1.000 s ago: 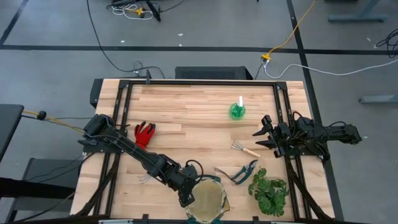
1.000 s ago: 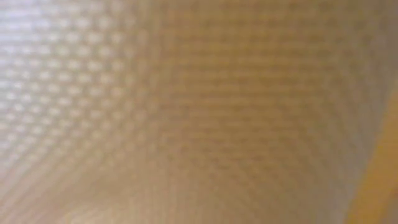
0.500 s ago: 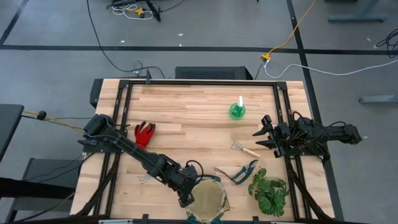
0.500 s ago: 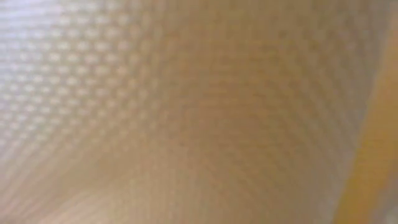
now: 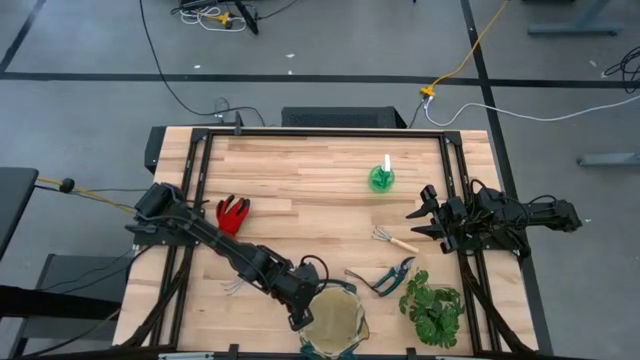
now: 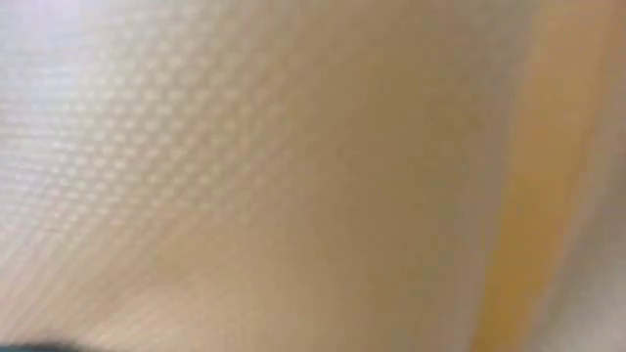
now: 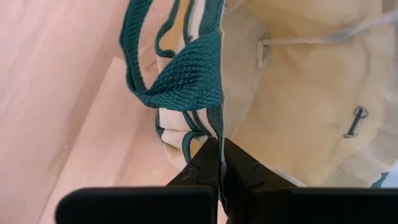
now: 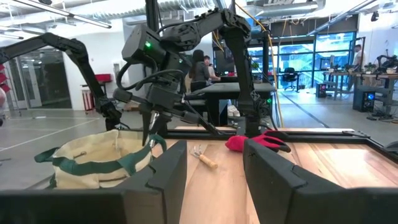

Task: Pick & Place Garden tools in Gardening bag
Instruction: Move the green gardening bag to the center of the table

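Observation:
The tan gardening bag (image 5: 332, 318) with green trim stands on its base at the table's near edge, and its cloth fills the low view (image 6: 293, 176). My left gripper (image 5: 299, 312) is shut at the bag's left rim. Red gloves (image 5: 233, 213), a green spray bottle (image 5: 381, 177), a wooden-handled rake (image 5: 393, 240) and the shears (image 5: 385, 279) lie on the table. The tines of a second rake (image 5: 232, 287) show beside the left arm. My right gripper (image 5: 418, 225) waits open at the right edge, and its wrist view shows its fingers (image 8: 214, 168) apart with nothing between them. My left gripper pinches a green webbing strap (image 7: 216, 132) between its two fingertips, just below where the loop handle (image 7: 186, 81) meets the bag's rim. It comes from the table's left, slanting down. The bag stays standing on the table, with the handle loop slack above the fingers.
A leafy green plant (image 5: 433, 308) sits right of the bag, close to the shears. Black rails (image 5: 200, 170) frame the table's left and right sides. Bare wood lies in the table's middle and far part. People show in the room beyond in the right wrist view.
The bag's cloth has shifted across the low view, and the yellow strip at its right side has come further into the picture. In the high view the bag and both arms stay about where they were.

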### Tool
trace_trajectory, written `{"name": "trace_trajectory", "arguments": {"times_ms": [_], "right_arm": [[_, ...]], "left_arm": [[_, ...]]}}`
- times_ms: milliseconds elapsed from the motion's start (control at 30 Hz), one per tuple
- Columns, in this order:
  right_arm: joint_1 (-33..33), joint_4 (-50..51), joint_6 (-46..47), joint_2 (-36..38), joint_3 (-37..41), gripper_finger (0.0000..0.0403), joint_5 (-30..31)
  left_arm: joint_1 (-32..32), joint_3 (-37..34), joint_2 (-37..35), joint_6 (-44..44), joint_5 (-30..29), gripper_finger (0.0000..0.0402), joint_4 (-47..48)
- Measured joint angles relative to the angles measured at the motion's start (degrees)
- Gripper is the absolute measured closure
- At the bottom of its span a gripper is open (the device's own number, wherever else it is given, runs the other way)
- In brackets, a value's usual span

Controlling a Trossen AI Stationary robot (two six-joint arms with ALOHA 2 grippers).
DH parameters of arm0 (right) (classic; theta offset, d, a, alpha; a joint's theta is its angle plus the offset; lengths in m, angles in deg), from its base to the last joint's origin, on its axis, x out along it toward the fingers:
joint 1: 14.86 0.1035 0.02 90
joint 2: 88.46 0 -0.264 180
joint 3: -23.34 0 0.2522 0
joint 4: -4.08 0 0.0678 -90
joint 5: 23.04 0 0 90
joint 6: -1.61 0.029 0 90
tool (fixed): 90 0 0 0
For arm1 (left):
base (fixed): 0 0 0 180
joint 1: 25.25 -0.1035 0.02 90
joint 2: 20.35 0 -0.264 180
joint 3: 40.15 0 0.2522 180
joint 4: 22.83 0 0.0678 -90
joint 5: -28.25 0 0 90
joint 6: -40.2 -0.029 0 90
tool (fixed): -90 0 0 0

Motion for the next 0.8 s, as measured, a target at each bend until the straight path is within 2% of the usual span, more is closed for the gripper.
{"name": "trace_trajectory", "arguments": {"times_ms": [300,633,800], "right_arm": [[0.0,0.1,0.0,0.0,0.0,0.0243,0.0],[0.0,0.9,0.0,0.0,0.0,0.0243,0.0],[0.0,0.9,0.0,0.0,0.0,0.0243,0.0]], "left_arm": [[-3.1,0.1,-0.6,-3.6,-0.1,0.0396,3.8],[-5.4,0.0,-6.5,-5.0,-8.1,0.0397,10.7],[-7.9,0.0,-7.7,-7.4,-9.5,0.0397,12.5]]}}
